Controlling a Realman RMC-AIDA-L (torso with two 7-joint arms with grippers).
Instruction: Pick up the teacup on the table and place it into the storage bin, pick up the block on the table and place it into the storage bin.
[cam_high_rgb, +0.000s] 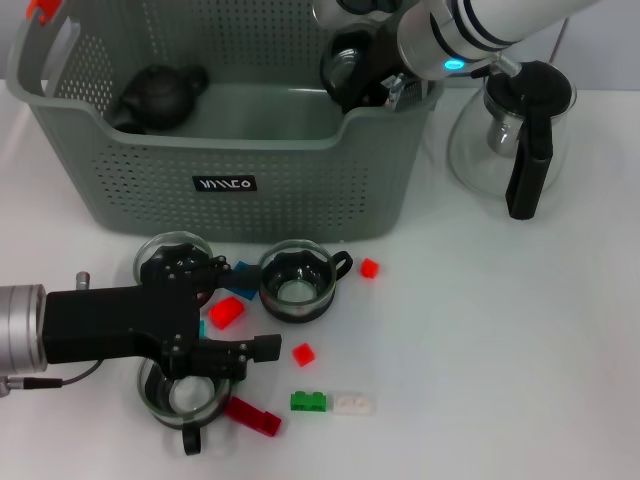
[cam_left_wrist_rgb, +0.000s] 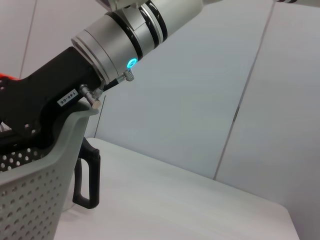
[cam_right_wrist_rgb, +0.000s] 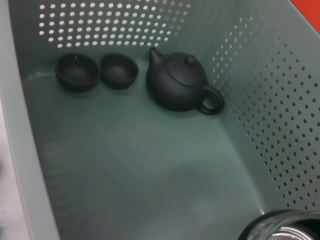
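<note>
White table (cam_high_rgb: 520, 330). Directly on it: grey-green bin (cam_high_rgb: 250, 170) at the back; glass carafe (cam_high_rgb: 512, 135) just beside the bin's right end; three glass teacups in front, at (cam_high_rgb: 297, 281), (cam_high_rgb: 172, 256) and (cam_high_rgb: 186, 398). Scattered among the cups: red blocks (cam_high_rgb: 226, 312), (cam_high_rgb: 303, 353), (cam_high_rgb: 370, 267), (cam_high_rgb: 252, 415); blue block (cam_high_rgb: 245, 270); green block (cam_high_rgb: 308, 401) touching a clear block (cam_high_rgb: 351, 404).

Bright, even light overhead; soft, faint shadows on white desk (cam_high_rgb: 500, 330).
Dim, greenish and slightly soft inside bin (cam_right_wrist_rgb: 260, 125); blurred glass rim at one corner.
</note>
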